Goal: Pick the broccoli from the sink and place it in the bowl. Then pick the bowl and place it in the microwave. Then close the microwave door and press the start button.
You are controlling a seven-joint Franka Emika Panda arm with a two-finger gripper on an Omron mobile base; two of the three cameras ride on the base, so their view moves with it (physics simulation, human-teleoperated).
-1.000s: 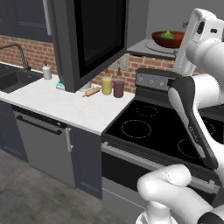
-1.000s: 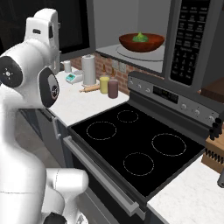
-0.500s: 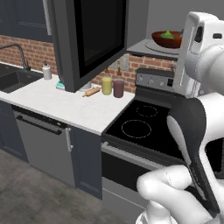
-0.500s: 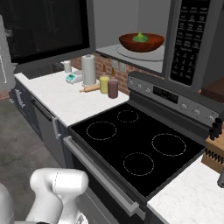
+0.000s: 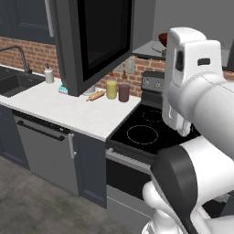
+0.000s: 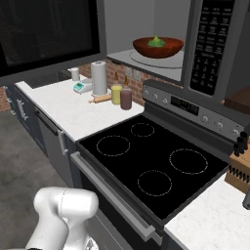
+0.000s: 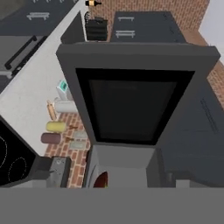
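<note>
The reddish-brown bowl (image 6: 157, 47) sits inside the open microwave (image 6: 211, 45) with the green broccoli (image 6: 156, 41) in it. A sliver of the bowl (image 7: 101, 179) shows past the door's edge in the hand view. The microwave door (image 5: 96, 41) stands swung out over the counter. The hand view faces the door's (image 7: 131, 109) dark glass inner side from close by. The dark sink (image 5: 13, 83) with its curved faucet lies at the far left. My white arm (image 5: 201, 105) looms in front of the microwave opening. The gripper is open and holds nothing.
A black stove (image 6: 146, 166) lies under the microwave. On the white counter (image 5: 68, 112) stand a yellow cup (image 6: 116, 93), a maroon cup (image 6: 126, 98), a paper towel roll (image 6: 99, 78) and a rolling pin (image 5: 95, 96). A knife block (image 6: 239, 161) stands at the right.
My arm has swung in front of the microwave opening in the left base view and out of the right base view's left side. The bowl and door have not moved.
</note>
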